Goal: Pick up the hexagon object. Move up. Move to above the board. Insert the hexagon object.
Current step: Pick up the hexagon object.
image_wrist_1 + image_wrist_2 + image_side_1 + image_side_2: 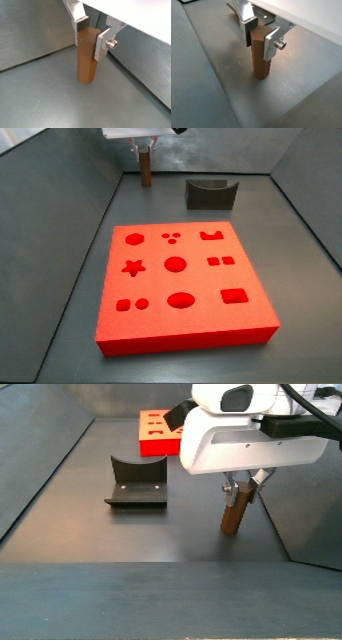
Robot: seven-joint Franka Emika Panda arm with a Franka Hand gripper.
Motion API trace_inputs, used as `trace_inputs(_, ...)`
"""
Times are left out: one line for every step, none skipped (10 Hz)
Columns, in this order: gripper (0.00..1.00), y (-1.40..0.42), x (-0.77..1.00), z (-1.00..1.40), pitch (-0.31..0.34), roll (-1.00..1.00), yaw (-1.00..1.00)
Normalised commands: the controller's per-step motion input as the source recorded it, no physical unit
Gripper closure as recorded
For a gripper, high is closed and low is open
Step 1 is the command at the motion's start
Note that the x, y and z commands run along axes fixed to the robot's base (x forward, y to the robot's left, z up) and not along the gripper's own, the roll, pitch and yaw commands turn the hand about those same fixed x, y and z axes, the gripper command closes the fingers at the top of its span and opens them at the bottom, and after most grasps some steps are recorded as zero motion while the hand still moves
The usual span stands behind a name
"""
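the hand point(91, 36) is seen in both wrist views point(260, 36) with its silver fingers point(103, 42) set on either side of the upper part of the hexagon object point(87, 62); the pads are pressed against the peg's flanks, so the hand is clamped on the hexagon object; the peg stands upright with its lower end at the grey desk point(53, 100), though whether it touches cannot be told; in a side view the hexagon object point(143, 168) is found at the upper left of the frame, below the hand point(140, 150) and near the back wall; the board point(181, 283) is laid across the middle and lower part of that frame, well apart from the peg, with its hexagon hole point(131, 239) at its upper left corner; a dark grey u-shaped block point(209, 193) is seen between the board and the back wall, to the right of the peg; in a side view the hexagon object point(235, 510) is seen at centre right beneath the white wrist housing point(247, 439), the block point(135, 482) at its left, and the board point(160, 432) at the top centre.
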Motion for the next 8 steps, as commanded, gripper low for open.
trace_inputs(1.00, 0.00, 0.00, 0.00, 0.000, 0.00, 0.00)
trace_inputs(1.00, 0.00, 0.00, 0.00, 0.000, 0.00, 0.00)
trace_inputs(1.00, 0.00, 0.00, 0.00, 0.000, 0.00, 0.00)
trace_inputs(1.00, 0.00, 0.00, 0.00, 0.000, 0.00, 0.00)
trace_inputs(1.00, 0.00, 0.00, 0.00, 0.000, 0.00, 0.00)
trace_inputs(1.00, 0.00, 0.00, 0.00, 0.000, 0.00, 0.00)
trace_inputs(1.00, 0.00, 0.00, 0.00, 0.000, 0.00, 0.00)
trace_inputs(1.00, 0.00, 0.00, 0.00, 0.000, 0.00, 0.00)
